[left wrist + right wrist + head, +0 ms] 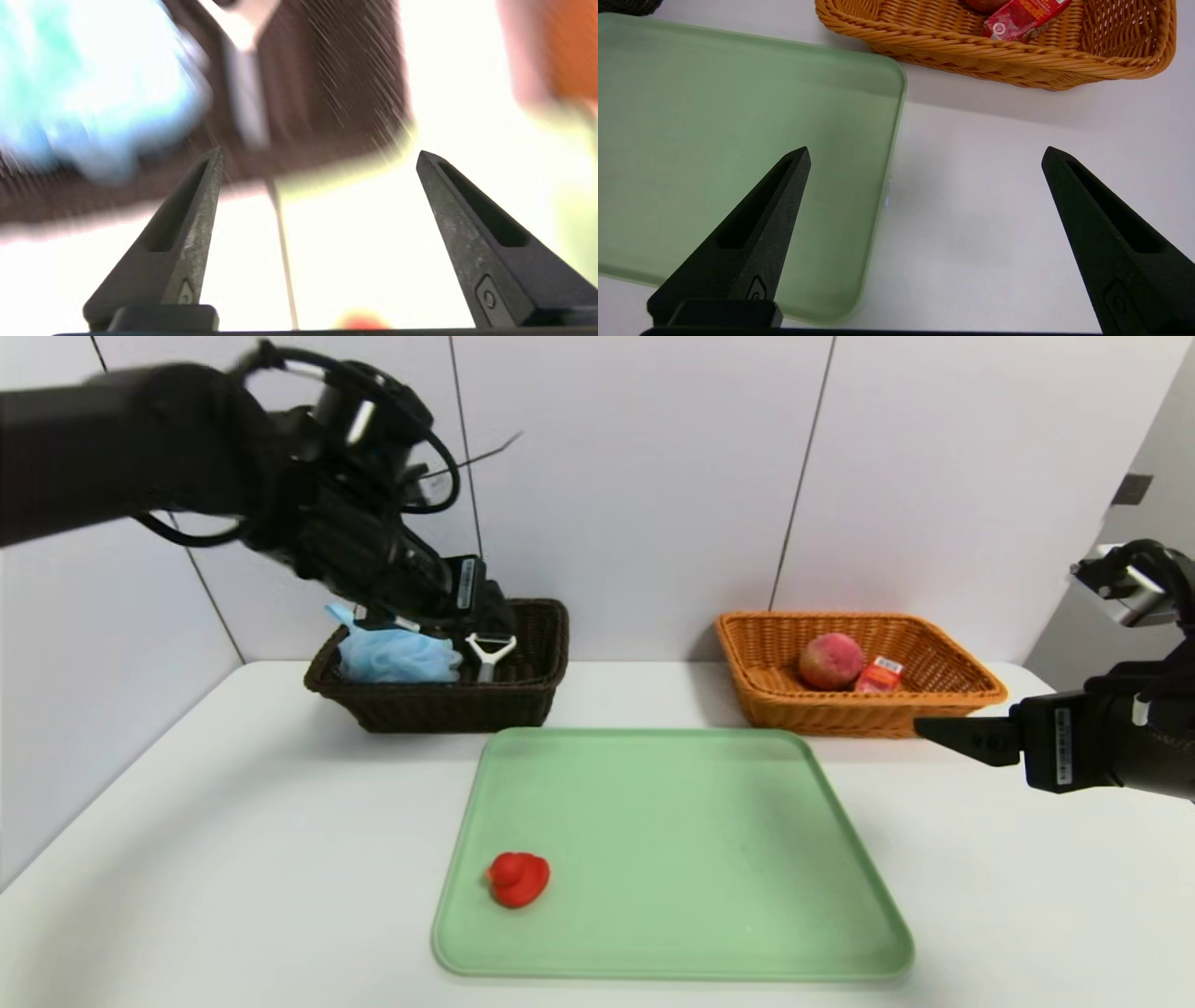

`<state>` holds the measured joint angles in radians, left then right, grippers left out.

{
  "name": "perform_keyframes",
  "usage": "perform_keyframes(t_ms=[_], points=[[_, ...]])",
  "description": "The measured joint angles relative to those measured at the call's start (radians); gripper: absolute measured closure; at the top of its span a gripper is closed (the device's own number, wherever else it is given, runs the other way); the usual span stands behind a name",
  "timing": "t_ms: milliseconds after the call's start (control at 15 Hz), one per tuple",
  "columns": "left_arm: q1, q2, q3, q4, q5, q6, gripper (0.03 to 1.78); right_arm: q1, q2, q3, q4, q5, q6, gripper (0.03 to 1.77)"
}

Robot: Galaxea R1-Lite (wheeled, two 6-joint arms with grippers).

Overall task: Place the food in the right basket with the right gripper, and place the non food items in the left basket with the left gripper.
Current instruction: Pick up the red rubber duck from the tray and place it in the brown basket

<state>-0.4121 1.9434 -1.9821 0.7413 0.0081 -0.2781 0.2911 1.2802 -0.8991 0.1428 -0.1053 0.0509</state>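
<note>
your left gripper [317, 158] hangs over the dark left basket [523, 700], jaws spread wide with nothing between them; peeler [487, 651] and blue pouf [397, 658] lie inside. peach [830, 661] and carton [879, 674] sit in the orange right basket [840, 714]. only the red duck [517, 878] waits near the tray's [672, 840] front-left corner. right gripper [924, 156] idles wide open and holding nothing, above the table [187, 859] beside the tray's right edge.

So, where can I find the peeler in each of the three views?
Head view: the peeler lies in the dark brown basket, beside the blue pouf, just under the left gripper.
Left wrist view: the peeler is blurred, near the top, inside the dark basket.
Right wrist view: not in it.
Shared landmark: the green tray.
</note>
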Motion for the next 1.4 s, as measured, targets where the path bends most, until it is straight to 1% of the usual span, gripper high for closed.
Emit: perform_keyframes(t_ms=[133,200,267,333,533,667,733,933,1067,1133,1400], points=[[0.002,-0.117,0.029,0.180,-0.223,0.066,0.29,0.001,0.000,0.007,-0.001,0.000,0.000,0.09],[0.013,-0.160,0.067,0.230,-0.309,0.106,0.27,0.002,0.000,0.008,-0.001,0.000,-0.001,0.09],[0.024,-0.204,0.129,0.250,-0.381,0.151,0.25,0.002,0.000,0.010,-0.001,0.000,0.000,0.09],[0.031,-0.241,0.201,0.227,-0.418,0.193,0.23,0.002,-0.001,0.015,-0.001,0.001,0.000,0.09],[0.041,-0.350,0.471,0.080,-0.465,0.357,0.19,0.004,-0.004,0.030,-0.001,0.000,-0.001,0.09],[0.044,-0.403,0.643,-0.049,-0.495,0.462,0.17,0.004,-0.005,0.039,-0.001,-0.001,0.000,0.09],[0.045,-0.422,0.729,-0.142,-0.504,0.498,0.16,0.005,-0.006,0.044,-0.001,-0.002,-0.001,0.09],[0.045,-0.453,0.986,-0.491,-0.519,0.564,0.15,0.008,-0.006,0.049,-0.001,-0.003,-0.002,0.09],[0.044,-0.462,1.107,-0.674,-0.523,0.636,0.14,0.008,-0.007,0.051,-0.001,-0.003,-0.002,0.09],[0.041,-0.465,1.131,-0.722,-0.523,0.659,0.14,0.008,-0.007,0.052,-0.001,-0.003,-0.003,0.09],[0.016,-0.462,1.168,-0.737,-0.527,0.774,0.13,0.010,-0.007,0.059,-0.001,-0.006,-0.002,0.09]])
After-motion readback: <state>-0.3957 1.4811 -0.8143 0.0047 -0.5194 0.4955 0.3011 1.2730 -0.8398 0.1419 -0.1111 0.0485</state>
